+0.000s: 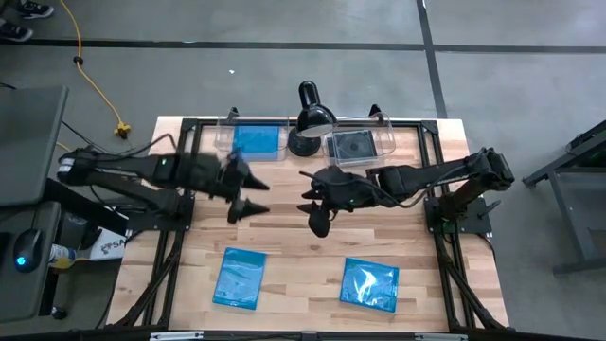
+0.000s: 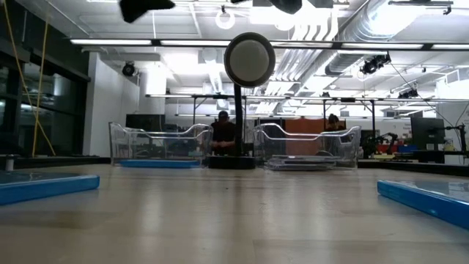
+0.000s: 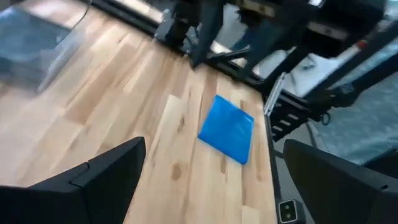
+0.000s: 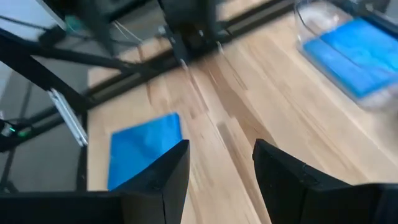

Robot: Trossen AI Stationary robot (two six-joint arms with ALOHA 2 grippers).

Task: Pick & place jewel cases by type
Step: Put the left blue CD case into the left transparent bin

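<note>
Above the middle of the wooden table [image 1: 294,237]: left gripper [image 1: 248,193], fingers wide apart, holding nothing, touching nothing. Facing it from the other side: right gripper [image 1: 315,210], also up in the air, fingers [image 4: 158,177] partly apart with bare wood showing in the gap, nothing held. Dark, smooth, pointed fingers on both. Table of pale wood strips, smooth, with light and brown stripes. Near the front edge, flat on the wood and well apart: two bright blue jewel cases, thin, square and shiny, one on the left [image 1: 240,278] and one on the right [image 1: 369,283]. At the back edge: two clear plastic bins with low see-through walls. In the left bin [image 1: 220,139]: a blue jewel case [image 1: 258,142], lying flat. In the right bin [image 1: 388,140]: a dark jewel case [image 1: 353,146] with a glossy front, lying flat. Between the bins: a black desk lamp [image 1: 309,118] with a round base and a round head. From table height: the front blue cases as thin blue slabs at both sides, the lamp's round head high in the middle, two people far back in the room.
</note>
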